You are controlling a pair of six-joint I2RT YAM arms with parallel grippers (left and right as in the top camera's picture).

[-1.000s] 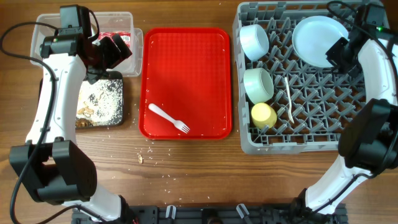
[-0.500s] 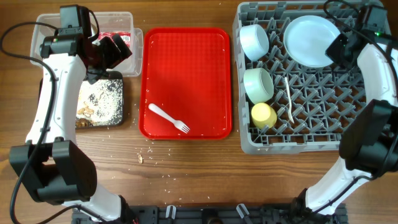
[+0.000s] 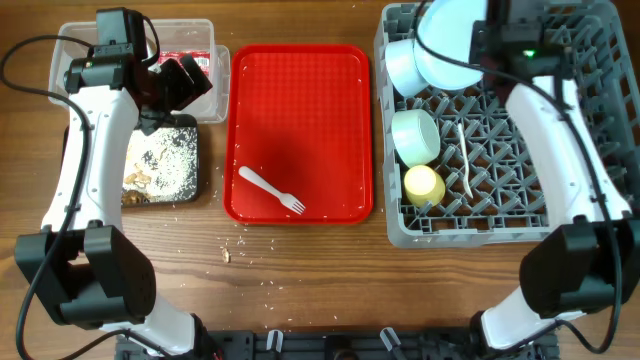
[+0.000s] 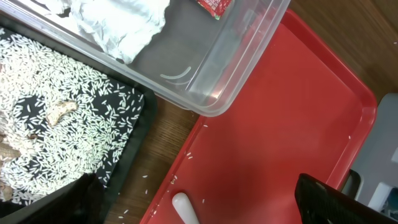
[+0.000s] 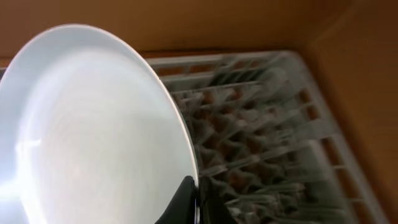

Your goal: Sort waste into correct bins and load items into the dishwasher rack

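Bowls (image 3: 415,135), cup (image 3: 424,185), spoon (image 3: 464,160) racked. Right gripper (image 5: 194,198) clamps plate (image 5: 93,124) rim above rack (image 3: 560,200) — unslotted. Fork (image 3: 270,190) on red tray (image 3: 300,100) pending. Left gripper (image 3: 188,82) wide open, empty.

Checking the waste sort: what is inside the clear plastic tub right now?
Inside the clear tub lie a crumpled white napkin and a red-and-white wrapper. Overhead, the left arm covers the tub's middle, so anything beneath it cannot be seen.
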